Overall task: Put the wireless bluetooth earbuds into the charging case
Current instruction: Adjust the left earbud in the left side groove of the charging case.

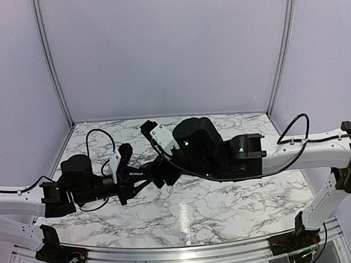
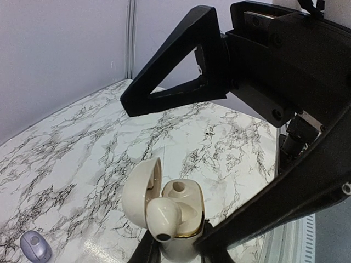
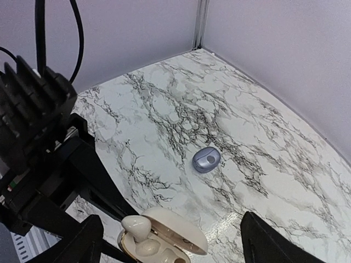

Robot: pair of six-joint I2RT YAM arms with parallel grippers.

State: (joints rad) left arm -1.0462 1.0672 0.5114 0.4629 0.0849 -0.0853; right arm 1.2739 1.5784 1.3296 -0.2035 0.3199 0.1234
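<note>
I see left pincer [image 2: 178, 255] clamped narrow on the open charging case [image 2: 189, 197], one earbud [image 2: 162, 216] perched in it; right pincer [image 3: 173, 233] spread wide, empty, straddling case; lavender oval object on worktop [image 3: 164, 109], well apart from case.

Left claw [image 2: 176, 255] clenched, right claw [image 3: 173, 230] wide open.

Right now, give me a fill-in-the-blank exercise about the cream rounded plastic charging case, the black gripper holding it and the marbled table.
1. The cream rounded plastic charging case has its hinged lid ____.
2. The case is clamped by the ____ arm's black gripper.
3. The small lavender oval piece lies on the ____-patterned table, apart from the case.
Missing words: open; left; marble.
</note>
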